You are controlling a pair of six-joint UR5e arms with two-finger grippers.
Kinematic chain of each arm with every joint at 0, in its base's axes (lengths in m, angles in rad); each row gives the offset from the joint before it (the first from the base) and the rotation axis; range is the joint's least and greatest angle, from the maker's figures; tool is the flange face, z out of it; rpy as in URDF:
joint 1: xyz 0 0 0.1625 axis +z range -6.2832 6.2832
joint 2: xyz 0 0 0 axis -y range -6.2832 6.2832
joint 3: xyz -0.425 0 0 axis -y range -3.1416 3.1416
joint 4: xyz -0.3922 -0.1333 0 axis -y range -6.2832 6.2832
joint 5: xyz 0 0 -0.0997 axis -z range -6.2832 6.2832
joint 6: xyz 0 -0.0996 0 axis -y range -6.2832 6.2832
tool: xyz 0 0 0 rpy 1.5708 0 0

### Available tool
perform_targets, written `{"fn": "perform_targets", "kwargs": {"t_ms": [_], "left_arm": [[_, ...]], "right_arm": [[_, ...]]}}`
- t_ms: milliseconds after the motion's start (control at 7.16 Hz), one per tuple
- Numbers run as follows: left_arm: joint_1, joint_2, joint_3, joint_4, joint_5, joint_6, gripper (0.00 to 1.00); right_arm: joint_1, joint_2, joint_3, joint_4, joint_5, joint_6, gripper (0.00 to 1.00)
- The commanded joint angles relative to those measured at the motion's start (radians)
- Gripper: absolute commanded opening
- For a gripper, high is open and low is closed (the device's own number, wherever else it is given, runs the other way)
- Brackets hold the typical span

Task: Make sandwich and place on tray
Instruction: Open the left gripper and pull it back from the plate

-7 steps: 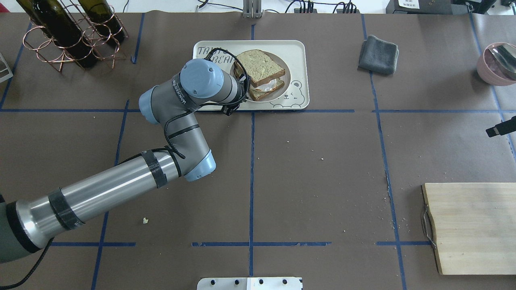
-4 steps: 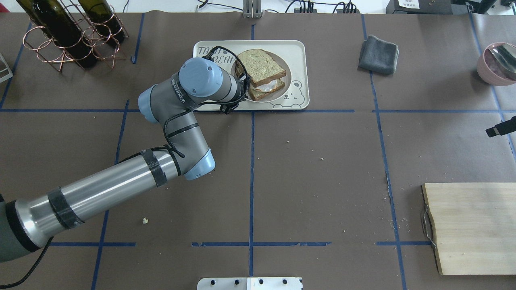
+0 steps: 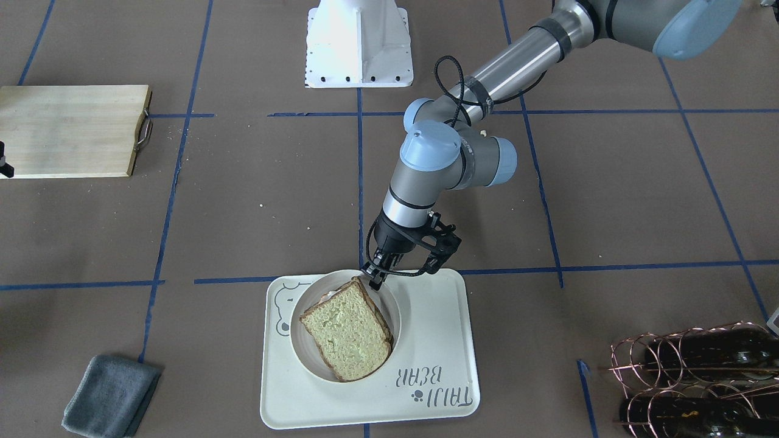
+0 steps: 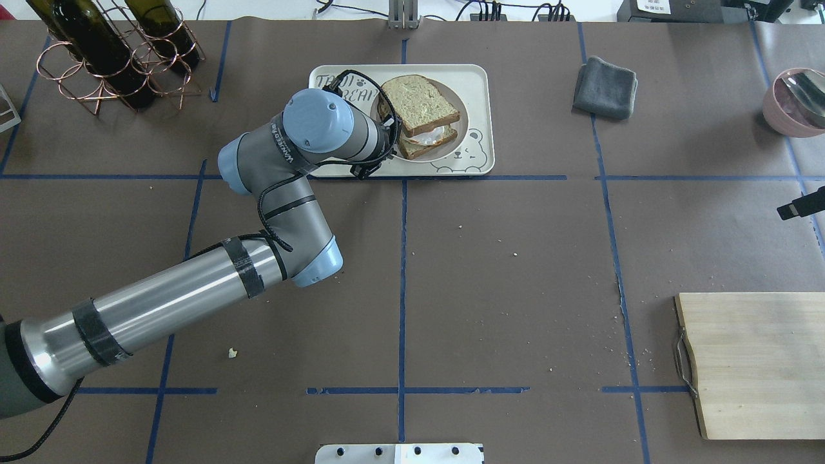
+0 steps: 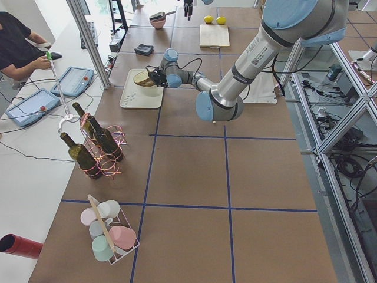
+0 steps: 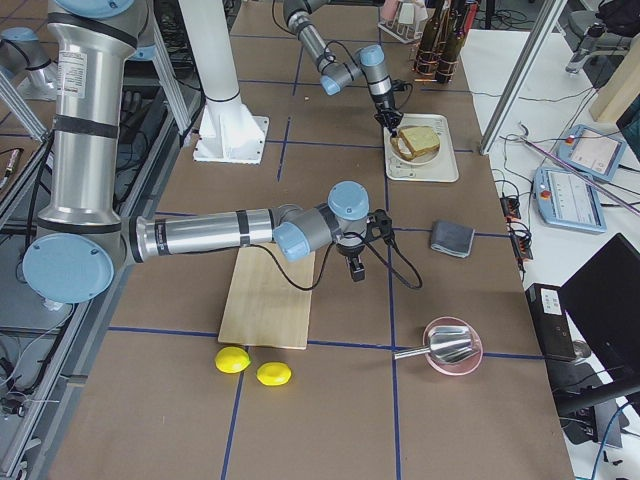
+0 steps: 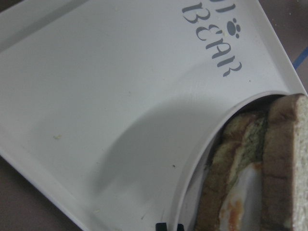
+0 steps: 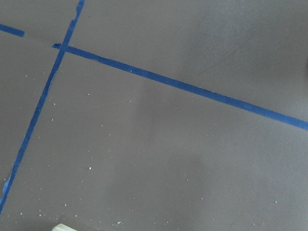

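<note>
The sandwich [image 3: 347, 331] is two bread slices with a fried egg [image 4: 428, 135] between them. It lies on a round white plate [image 3: 389, 304], which stands on the cream bear tray [image 3: 438, 316] at the table's far middle. My left gripper [image 3: 373, 280] points down at the plate's near rim, beside a corner of the sandwich, with its jaws closed on the rim. The left wrist view shows its fingertips [image 7: 161, 225] close together at that rim. Of my right gripper [image 4: 799, 207] only a dark part shows, above bare table by the right edge. I cannot tell whether it is open or shut.
A grey folded cloth [image 4: 606, 87] lies right of the tray. A wooden cutting board [image 4: 760, 361] lies at the near right. A copper rack with wine bottles [image 4: 116, 51] stands at the far left. A pink bowl [image 4: 796, 100] sits at the far right edge. Two lemons [image 6: 255, 367] lie to the right of the board.
My left gripper has risen slightly, and the plate with the sandwich has shifted a little on the tray. The right arm has not moved.
</note>
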Motion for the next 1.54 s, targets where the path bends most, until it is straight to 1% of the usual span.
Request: {"fn": "perform_targets", "kwargs": {"t_ms": [0, 140, 419, 559, 699, 838, 978, 1118, 1257, 1397], "left_arm": [[0.0, 0.002, -0.002, 0.0, 0.0, 0.002, 0.54], [-0.002, 0.004, -0.009, 0.008, 0.0, -0.012, 1.0], [-0.011, 0.101, -0.147, 0.031, -0.023, 0.003, 1.0], [-0.023, 0.175, -0.269, 0.078, -0.097, 0.051, 1.0], [-0.026, 0.314, -0.48, 0.142, -0.127, 0.174, 1.0], [-0.028, 0.477, -0.666, 0.164, -0.127, 0.368, 1.0], [-0.043, 0.616, -0.778, 0.161, -0.147, 0.568, 1.0], [-0.076, 0.769, -0.842, 0.154, -0.197, 0.81, 1.0], [-0.186, 0.884, -0.861, 0.137, -0.262, 1.072, 1.0], [-0.356, 0.989, -0.861, 0.134, -0.346, 1.325, 1.0]], "right_arm": [[0.0, 0.0, -0.002, 0.0, 0.001, 0.0, 1.0], [0.0, 0.0, -0.002, 0.0, 0.0, 0.0, 1.0], [0.0, 0.0, 0.0, 0.0, 0.001, 0.0, 1.0], [0.003, 0.0, 0.001, -0.002, 0.001, 0.0, 1.0], [0.014, 0.0, 0.001, -0.012, 0.001, 0.002, 1.0], [0.059, 0.008, 0.004, -0.069, 0.001, 0.0, 1.0], [0.093, 0.006, 0.023, -0.104, 0.003, 0.0, 1.0], [0.121, 0.006, 0.041, -0.141, 0.003, 0.0, 1.0], [0.136, 0.002, 0.044, -0.158, 0.003, -0.003, 1.0], [0.144, -0.003, 0.043, -0.16, 0.004, -0.008, 1.0]]}}
